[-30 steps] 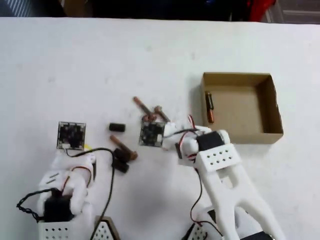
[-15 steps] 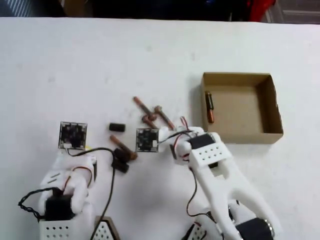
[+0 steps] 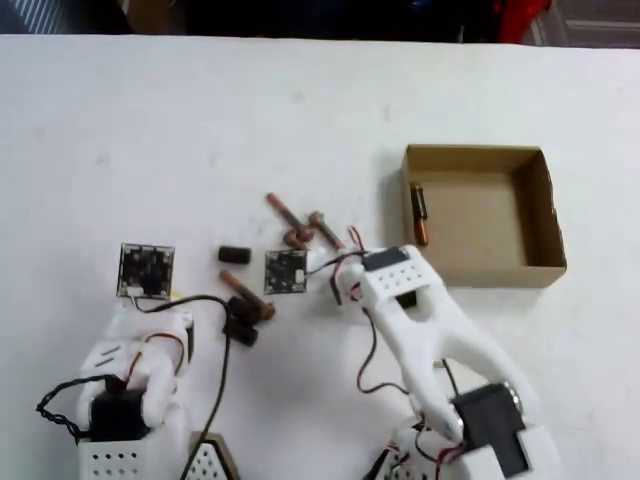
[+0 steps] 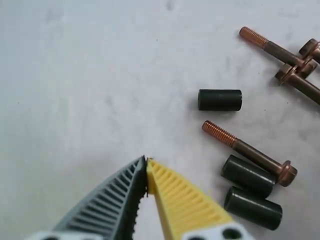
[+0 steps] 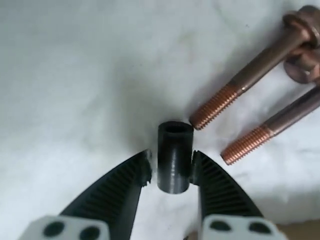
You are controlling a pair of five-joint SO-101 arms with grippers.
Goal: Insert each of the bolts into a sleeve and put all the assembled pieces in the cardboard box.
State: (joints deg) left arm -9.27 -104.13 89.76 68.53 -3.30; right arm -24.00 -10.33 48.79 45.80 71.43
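My right gripper (image 5: 174, 170) is shut on a black sleeve (image 5: 175, 150), held upright just above the table. The threaded tips of two copper bolts (image 5: 240, 90) (image 5: 270, 132) lie right beside it. In the high view the right arm (image 3: 400, 290) sits between the cluster of bolts (image 3: 300, 228) and the cardboard box (image 3: 535, 215). The box holds one assembled piece (image 3: 419, 215). My left gripper (image 4: 146, 167) is shut on nothing and hovers over bare table. Near it lie a bolt (image 4: 247, 152) and three loose sleeves (image 4: 220, 99) (image 4: 248, 176) (image 4: 253, 207).
A black cable (image 3: 215, 370) runs from the left arm (image 3: 130, 380) across the table near the two sleeves (image 3: 240, 325). The white table (image 3: 200, 120) stretches out behind the parts. The box stands open at the right.
The right arm has swung left, away from the box side, with its wrist moving toward the bolt cluster. The left arm has not moved.
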